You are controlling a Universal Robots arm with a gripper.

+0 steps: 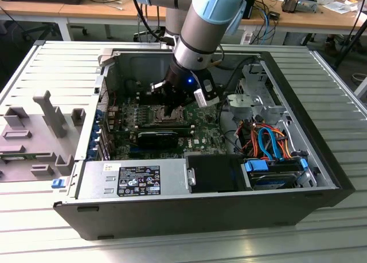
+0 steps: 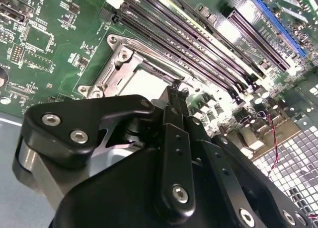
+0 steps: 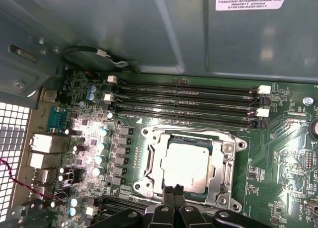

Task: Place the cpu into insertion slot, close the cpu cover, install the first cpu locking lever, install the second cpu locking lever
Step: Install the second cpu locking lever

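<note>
Exterior view, scanned from its left:

- At nine o'clock of the chassis: one grey plastic fixture block set (image 1: pixel 40 131), well apart from the work.
- Centre: one open black tower computer chassis (image 1: pixel 172 217), lying on its side, with one green motherboard (image 1: pixel 143 117) inside.
- Over the board: one black two-finger gripper (image 1: pixel 172 109), pointing down at the socket area.
- At three o'clock of the gripper: one bundle of orange and blue drive cables (image 1: pixel 266 142).

First wrist view:

- Seated in the square silver-rimmed insertion slot (image 3: pixel 238 144): one flat square cpu (image 3: pixel 186 163) with dull silver-grey top.
- Lying flat around the chip: one thin silver cut-out cpu cover (image 3: pixel 156 158), apparently closed.
- Beside the socket: four long black memory slots (image 3: pixel 189 105).
- Locking levers: position cannot be told.

Fingers:

- Two fingertips (image 3: pixel 169 190) pressed together, nothing visibly gripped, at the edge of the socket frame.
- Touching or just clear: cannot be told.

Handling (judgement):

- Chip: light, rigid, fragile on the contact face. Grip by opposite edges only.
- Cover: thin, stiff sheet metal, likely slippery. Push at the free edge.
</note>
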